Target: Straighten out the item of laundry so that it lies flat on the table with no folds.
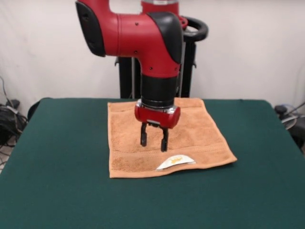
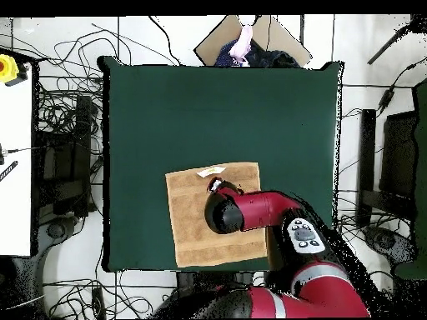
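The orange-tan terry towel lies spread on the dark green table, roughly square. A woven band runs near its front edge, and its small white label sits there. In the overhead view the towel shows with the label at its top edge. My gripper hangs straight down over the towel's front part, fingers apart and empty, tips close to the cloth. In the overhead view the arm covers the gripper and the towel's right part.
The robot's pedestal stands behind the table's far edge. A cardboard box with cloth in it shows at the overhead view's top edge. Cables lie on the floor around the table.
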